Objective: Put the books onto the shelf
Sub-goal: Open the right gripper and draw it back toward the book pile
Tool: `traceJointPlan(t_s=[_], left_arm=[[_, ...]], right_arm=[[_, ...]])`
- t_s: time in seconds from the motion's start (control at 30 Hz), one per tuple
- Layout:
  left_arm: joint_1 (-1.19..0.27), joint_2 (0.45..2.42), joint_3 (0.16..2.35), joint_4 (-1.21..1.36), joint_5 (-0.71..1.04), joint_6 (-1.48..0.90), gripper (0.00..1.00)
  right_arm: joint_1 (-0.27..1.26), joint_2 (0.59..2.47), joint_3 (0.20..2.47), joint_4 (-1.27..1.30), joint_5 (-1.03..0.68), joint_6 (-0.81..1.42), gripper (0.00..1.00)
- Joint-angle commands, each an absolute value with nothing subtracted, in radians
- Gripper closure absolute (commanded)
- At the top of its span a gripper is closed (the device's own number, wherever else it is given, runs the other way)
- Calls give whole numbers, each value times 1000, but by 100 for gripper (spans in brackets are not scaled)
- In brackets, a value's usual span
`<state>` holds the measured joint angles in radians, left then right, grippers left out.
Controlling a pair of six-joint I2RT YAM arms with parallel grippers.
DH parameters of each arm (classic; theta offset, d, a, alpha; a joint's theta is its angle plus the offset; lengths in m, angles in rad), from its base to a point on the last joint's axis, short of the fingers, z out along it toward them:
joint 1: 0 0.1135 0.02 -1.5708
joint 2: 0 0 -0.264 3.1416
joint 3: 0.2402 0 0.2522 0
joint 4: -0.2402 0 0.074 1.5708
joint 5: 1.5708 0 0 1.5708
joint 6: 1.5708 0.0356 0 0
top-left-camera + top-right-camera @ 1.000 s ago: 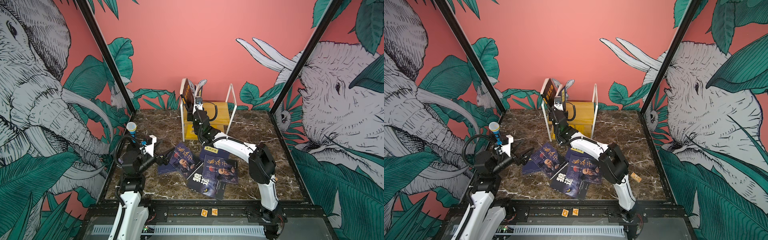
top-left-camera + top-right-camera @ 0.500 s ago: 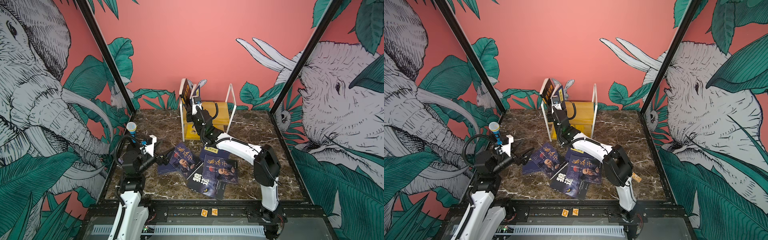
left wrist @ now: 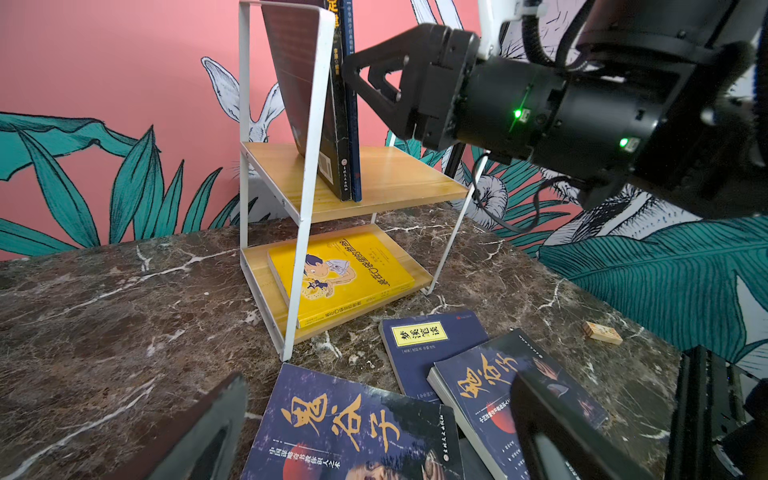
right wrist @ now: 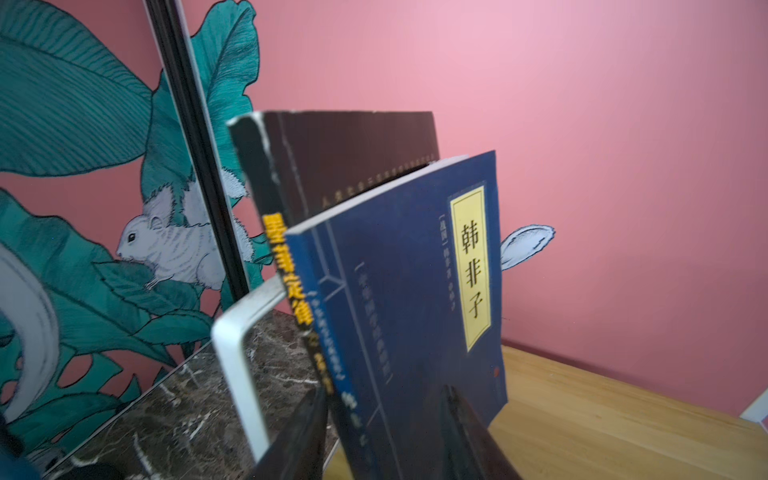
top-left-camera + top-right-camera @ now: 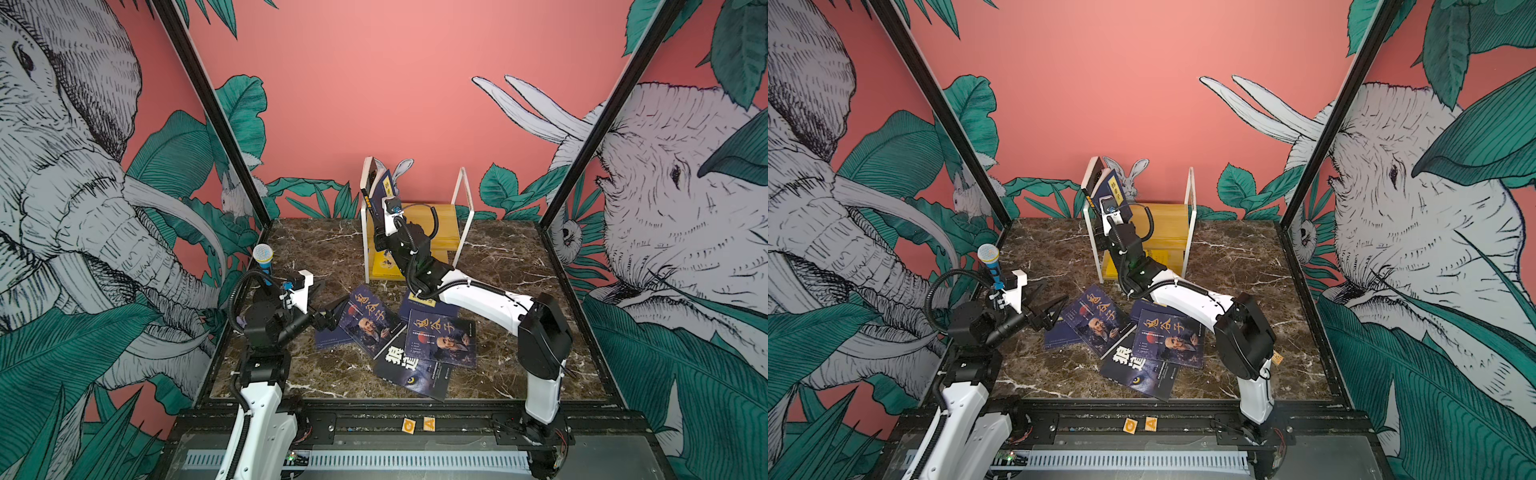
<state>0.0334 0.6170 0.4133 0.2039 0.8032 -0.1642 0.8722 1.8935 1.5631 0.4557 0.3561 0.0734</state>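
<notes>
On the upper board of the shelf (image 5: pixel 451 216) (image 3: pixel 395 178) a navy book (image 4: pixel 407 291) (image 5: pixel 1115 189) stands leaning on a dark book. My right gripper (image 4: pixel 382 399) (image 5: pixel 1106 210) is open, its jaws either side of the navy book's lower edge. On the marble lie two purple books (image 5: pixel 370 320) (image 5: pixel 442 336), a black wolf-eye book (image 5: pixel 411 370), a navy book with a yellow label (image 3: pixel 419 336) and another navy book (image 5: pixel 328 338) partly covered. My left gripper (image 3: pixel 378 376) (image 5: pixel 1054 309) hangs open, empty, well above the nearer purple book (image 3: pixel 353 424).
A brownish-black book with gold lettering (image 4: pixel 353 158) leans on the shelf's looped end. A yellow cartoon book (image 3: pixel 340 278) lies on the lower board. A blue toy microphone (image 5: pixel 263 259) stands by the left arm. A small wooden tile (image 3: pixel 602 332) lies at the right.
My right gripper has carried the navy book up against the dark book on the upper board, and its jaws have spread apart. The left arm has not moved.
</notes>
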Motion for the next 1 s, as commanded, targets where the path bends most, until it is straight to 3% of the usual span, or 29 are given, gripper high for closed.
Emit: traceJointPlan(t_s=[0.0, 0.3, 0.53, 0.97], left_arm=[[34, 602, 405, 223, 811, -161, 0], [36, 607, 405, 219, 810, -162, 0], [36, 603, 405, 213, 807, -163, 0], [36, 595, 409, 202, 799, -154, 0]], right_arm=[[903, 1820, 1503, 471, 296, 60, 54], [907, 1677, 1325, 431, 346, 86, 54], [843, 1626, 1324, 291, 384, 139, 62], [671, 1796, 1523, 105, 354, 205, 81]])
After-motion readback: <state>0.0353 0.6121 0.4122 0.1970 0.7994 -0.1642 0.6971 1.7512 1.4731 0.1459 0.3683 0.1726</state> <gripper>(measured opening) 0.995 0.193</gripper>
